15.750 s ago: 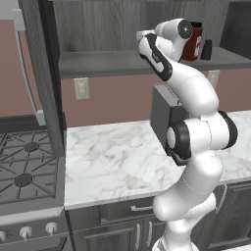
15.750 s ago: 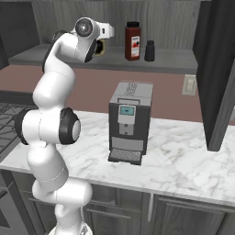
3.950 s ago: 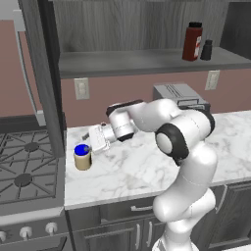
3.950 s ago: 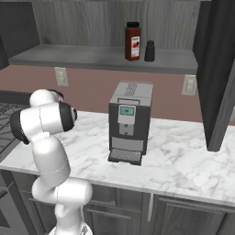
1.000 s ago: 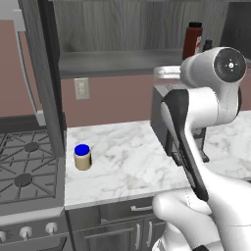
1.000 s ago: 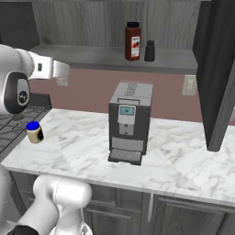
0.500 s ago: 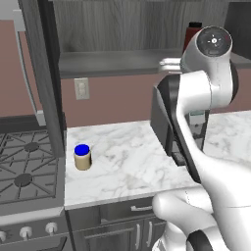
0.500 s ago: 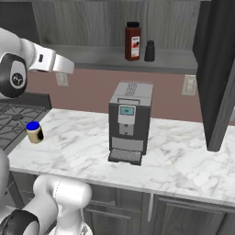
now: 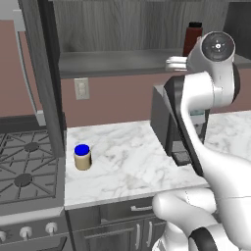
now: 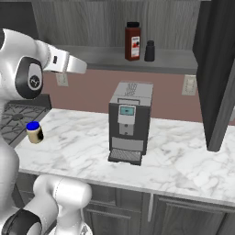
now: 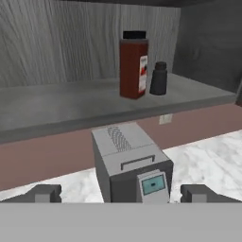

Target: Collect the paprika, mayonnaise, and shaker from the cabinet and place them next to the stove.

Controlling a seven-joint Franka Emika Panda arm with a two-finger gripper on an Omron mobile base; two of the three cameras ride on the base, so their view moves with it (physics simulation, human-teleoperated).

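Where arm overlaps, paprika [image 9: 192, 39] half hidden

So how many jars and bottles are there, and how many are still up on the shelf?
On the shelf: 2, the paprika and the shaker
On the counter: 1, the mayonnaise
Total: 3

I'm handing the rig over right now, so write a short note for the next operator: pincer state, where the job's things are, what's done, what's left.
Pincer: open, empty, raised, facing the cabinet shelf.
Mayonnaise: upright on the marble counter, close beside the stove. Done.
Paprika and shaker: upright on the shelf, side by side, above the grey countertop appliance. Both left to move.
Probably next: paprika.
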